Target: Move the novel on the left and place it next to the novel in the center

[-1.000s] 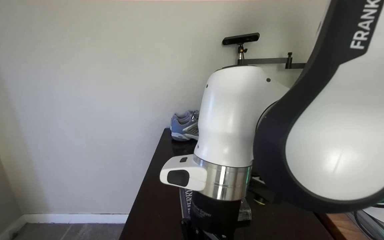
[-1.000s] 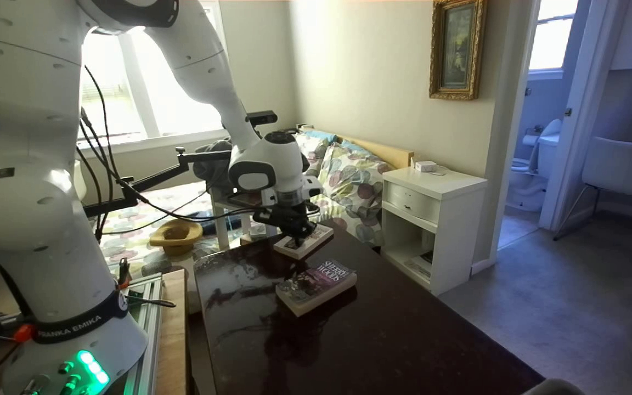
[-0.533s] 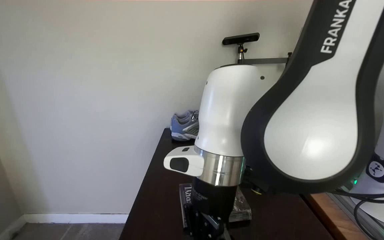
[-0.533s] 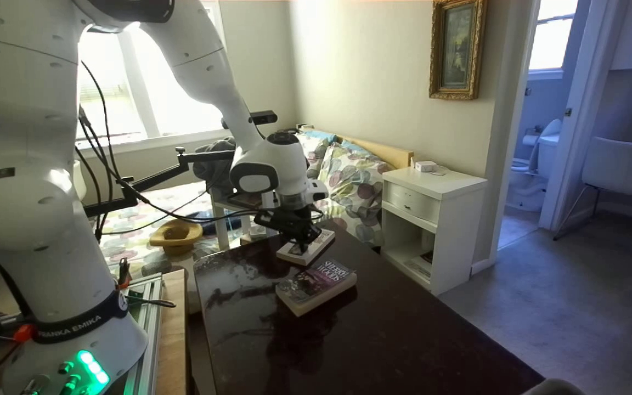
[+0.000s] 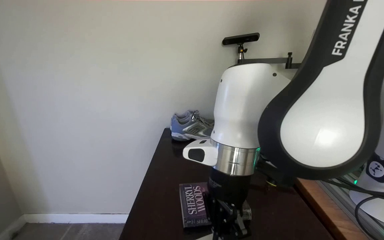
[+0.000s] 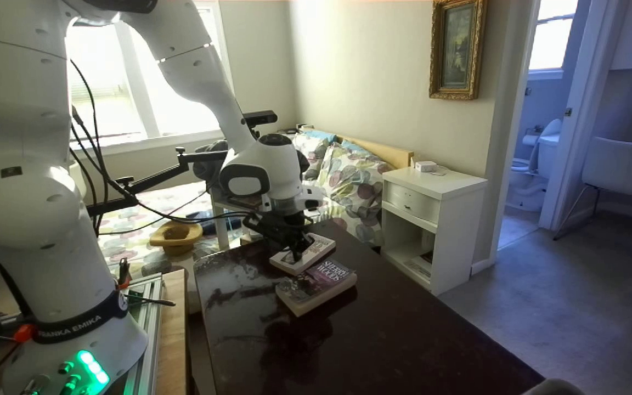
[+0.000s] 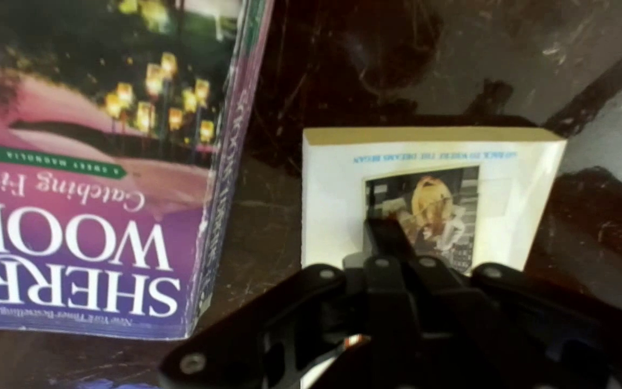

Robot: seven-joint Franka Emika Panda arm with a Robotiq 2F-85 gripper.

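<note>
We noted first the glossy dark-brown straight-edged table (image 6: 404, 340), wooden by its look. A white hard-shelled jointed arm (image 6: 190, 71) overhung it, ending in a black metal two-fingered gripper (image 7: 389, 237), its jaws together, nothing seen between them. The thick purple paperback novel (image 7: 89, 178), our centre mark, lay flat; the thinner white rectangular paperback novel (image 7: 435, 189), which we took for the task's left one, lay just beside it, apart, beneath the gripper. Contact with its cover we could not confirm. Both long axes ran nearly parallel, a strip of the table between. In the wrist view the purple novel lay left of the white, so we judged the coming move a sideways push across that strip.
</note>
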